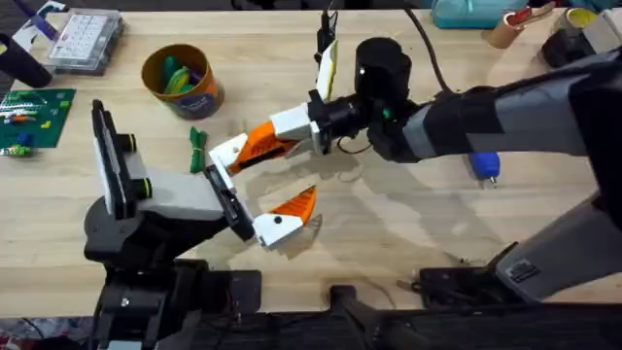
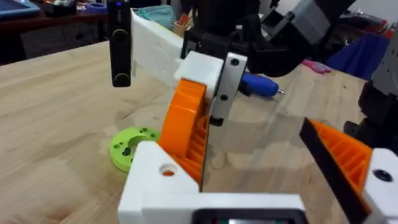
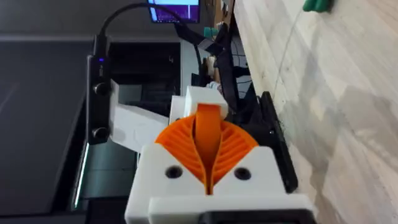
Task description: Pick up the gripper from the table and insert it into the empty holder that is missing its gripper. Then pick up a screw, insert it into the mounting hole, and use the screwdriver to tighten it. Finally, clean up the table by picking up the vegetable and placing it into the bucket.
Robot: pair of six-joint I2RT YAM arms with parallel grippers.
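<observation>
My right gripper (image 1: pixel 255 146) is clamping the gripper (image 2: pixel 186 124), seating it into the holder (image 2: pixel 163 180) on my left gripper (image 1: pixel 260 192), which is standing open. I'm judging it best to hold the left arm steady and press straight in.

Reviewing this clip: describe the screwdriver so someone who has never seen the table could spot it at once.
Start at the wooden table and follow the right arm's dark forearm across its right half. Just below that forearm lies the screwdriver, partly tucked under it. Its bright blue handle and short pale tip set it apart; everything else nearby is black, white or orange.
</observation>
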